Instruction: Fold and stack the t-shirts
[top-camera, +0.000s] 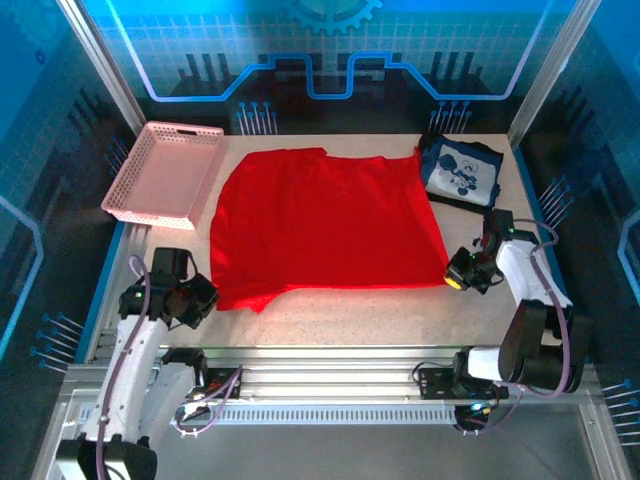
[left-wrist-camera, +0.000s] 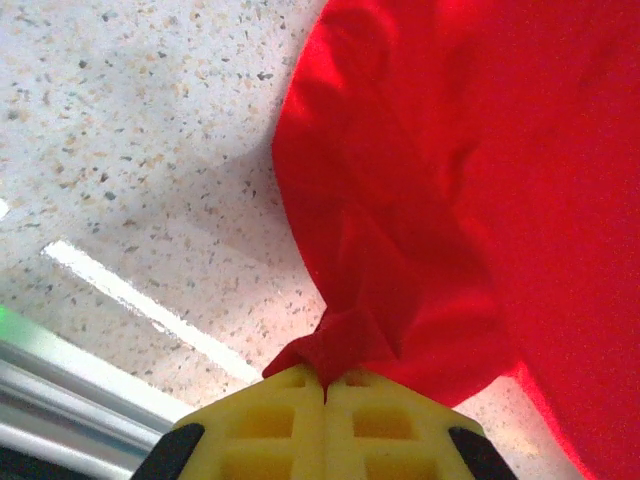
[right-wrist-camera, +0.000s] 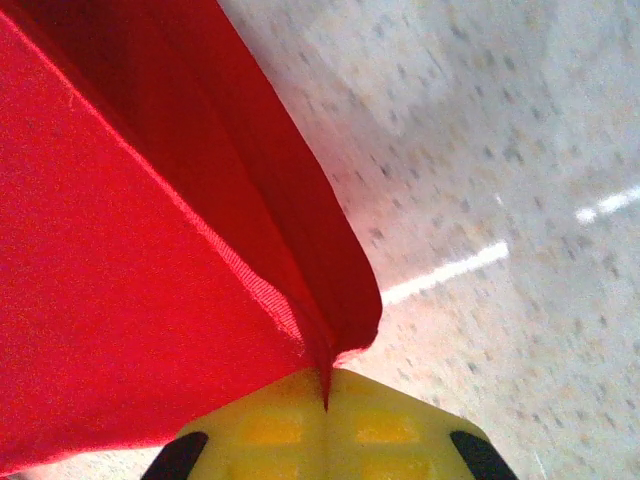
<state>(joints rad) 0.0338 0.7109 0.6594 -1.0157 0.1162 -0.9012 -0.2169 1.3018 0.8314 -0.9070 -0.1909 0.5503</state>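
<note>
At the far left you see the pink lattice basket (top-camera: 165, 172). It lies at the left edge of the table (top-camera: 330, 312), just beside the left side of the red t-shirt (top-camera: 325, 225). Your left arm is bent low over the near left corner, and the left gripper (top-camera: 208, 298) points at the shirt's near left corner. In the left wrist view its yellow pads (left-wrist-camera: 270, 410) are pressed together on a bunched tip of red cloth (the cloth gathers into a small knot just at the pads).

The red t-shirt is spread out in the middle of the table, its near corners held up by your grippers. Between its near hem and the metal rail (top-camera: 330, 355) there is a strip of bare speckled table.

The navy t-shirt (top-camera: 460, 172) lies folded at the far right corner, white graphic up, just beside the red shirt's far right corner. I cannot tell if they touch.

Your right arm is folded along the right edge, and the right gripper (top-camera: 458, 272) is turned toward the shirt's near right corner. In the right wrist view the pads (right-wrist-camera: 390, 425) pinch the hem there, with bare table to their right.
</note>
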